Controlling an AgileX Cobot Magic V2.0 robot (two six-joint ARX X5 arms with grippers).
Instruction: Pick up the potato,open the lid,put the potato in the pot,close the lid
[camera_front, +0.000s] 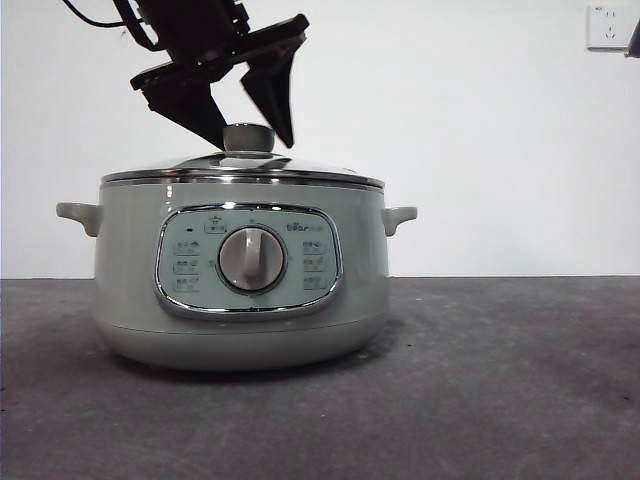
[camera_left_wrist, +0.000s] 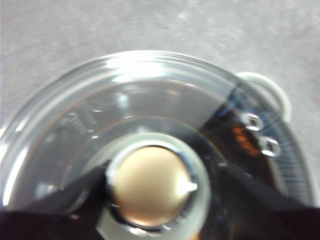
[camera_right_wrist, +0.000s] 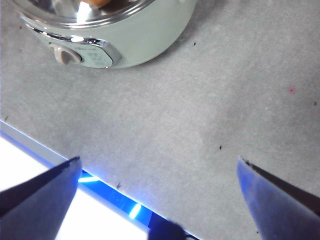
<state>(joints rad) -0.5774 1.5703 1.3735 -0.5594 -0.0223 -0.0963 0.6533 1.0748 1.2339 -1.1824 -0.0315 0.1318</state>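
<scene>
Front view: lid (camera_front: 243, 168) level on pot (camera_front: 240, 290), knob up; left tool (camera_front: 243, 118) straddling knob.

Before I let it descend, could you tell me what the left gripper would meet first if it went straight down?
Most likely the lid's knob: the left gripper, jaws open, straddles it, with the lid seated on the pot.

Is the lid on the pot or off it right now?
On. The lid sits level on the pot rim; the open left claw straddles its knob.
</scene>
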